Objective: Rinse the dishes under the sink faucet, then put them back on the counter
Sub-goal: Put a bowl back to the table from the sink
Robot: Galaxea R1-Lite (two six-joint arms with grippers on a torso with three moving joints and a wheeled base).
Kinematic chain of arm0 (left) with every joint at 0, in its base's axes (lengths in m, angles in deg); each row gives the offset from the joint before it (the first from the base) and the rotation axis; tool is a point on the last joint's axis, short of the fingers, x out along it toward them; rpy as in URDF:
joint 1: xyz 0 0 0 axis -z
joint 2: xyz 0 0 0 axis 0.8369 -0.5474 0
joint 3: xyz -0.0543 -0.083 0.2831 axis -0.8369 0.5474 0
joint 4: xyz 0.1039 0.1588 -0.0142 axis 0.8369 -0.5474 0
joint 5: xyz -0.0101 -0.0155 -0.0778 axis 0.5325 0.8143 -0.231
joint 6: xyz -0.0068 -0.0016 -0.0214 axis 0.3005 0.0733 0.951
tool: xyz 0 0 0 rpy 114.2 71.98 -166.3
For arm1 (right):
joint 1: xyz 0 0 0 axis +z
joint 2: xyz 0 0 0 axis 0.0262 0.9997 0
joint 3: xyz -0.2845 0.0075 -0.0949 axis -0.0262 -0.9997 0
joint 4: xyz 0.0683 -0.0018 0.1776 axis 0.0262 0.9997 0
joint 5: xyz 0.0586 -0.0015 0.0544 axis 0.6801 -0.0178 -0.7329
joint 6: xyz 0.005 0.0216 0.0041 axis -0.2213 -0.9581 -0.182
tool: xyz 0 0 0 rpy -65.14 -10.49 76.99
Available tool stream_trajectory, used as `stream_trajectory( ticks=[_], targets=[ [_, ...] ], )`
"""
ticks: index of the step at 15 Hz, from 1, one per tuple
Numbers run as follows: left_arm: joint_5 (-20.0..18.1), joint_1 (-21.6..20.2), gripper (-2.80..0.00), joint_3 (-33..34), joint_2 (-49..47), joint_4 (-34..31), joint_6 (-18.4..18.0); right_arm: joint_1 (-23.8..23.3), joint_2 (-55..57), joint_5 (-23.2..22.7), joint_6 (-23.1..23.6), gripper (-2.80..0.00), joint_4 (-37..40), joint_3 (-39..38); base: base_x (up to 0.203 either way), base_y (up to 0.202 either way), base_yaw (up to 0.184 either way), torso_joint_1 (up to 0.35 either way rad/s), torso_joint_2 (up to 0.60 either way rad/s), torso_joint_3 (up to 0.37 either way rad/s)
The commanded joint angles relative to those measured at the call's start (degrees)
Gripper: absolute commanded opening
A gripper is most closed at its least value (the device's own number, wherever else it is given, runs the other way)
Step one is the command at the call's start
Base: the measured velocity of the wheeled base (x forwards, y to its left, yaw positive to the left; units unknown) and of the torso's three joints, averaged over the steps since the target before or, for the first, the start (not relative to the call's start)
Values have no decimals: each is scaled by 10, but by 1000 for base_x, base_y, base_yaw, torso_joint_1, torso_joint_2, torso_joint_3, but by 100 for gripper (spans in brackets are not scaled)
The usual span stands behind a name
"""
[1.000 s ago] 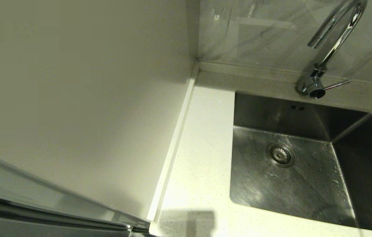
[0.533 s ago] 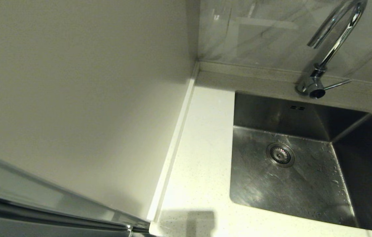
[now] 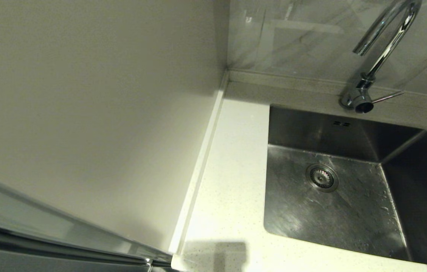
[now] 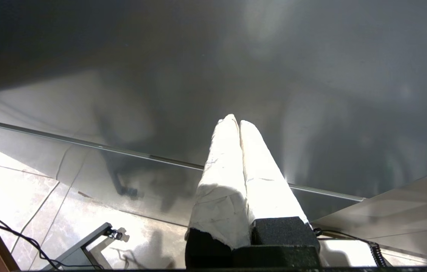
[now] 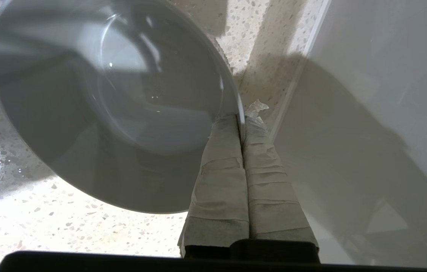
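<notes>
No arm of mine shows from the head: sink [image 3: 349,211] bare, faucet [image 3: 383,45] behind it, counter [image 3: 232,170] strip between basin and wall panel [image 3: 84,113]. Left wrist: my left pincer [image 4: 239,122] clenched, parked low over floor. Right wrist: my right pincer [image 5: 241,121] pinches the pale bowl [image 5: 111,102] by its rim above speckled counter, near the raised edge strip [image 5: 296,75].

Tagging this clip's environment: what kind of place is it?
Most likely a home kitchen: a steel sink set in a speckled counter, a gooseneck faucet behind it, and a bowl pinched in the right gripper.
</notes>
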Motion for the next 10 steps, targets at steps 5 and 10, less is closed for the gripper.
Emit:
stream_trajectory(
  ticks=[5, 10],
  targets=[
    [0, 0, -280, 0, 2, 0, 0, 1, 1, 0, 9, -280, -1, 1, 0, 0, 0, 0, 0, 0],
    [0, 1, -280, 0, 2, 0, 0, 0, -4, -1, 1, 0, -19, 1, 0, 0, 0, 0, 0, 0]
  ],
)
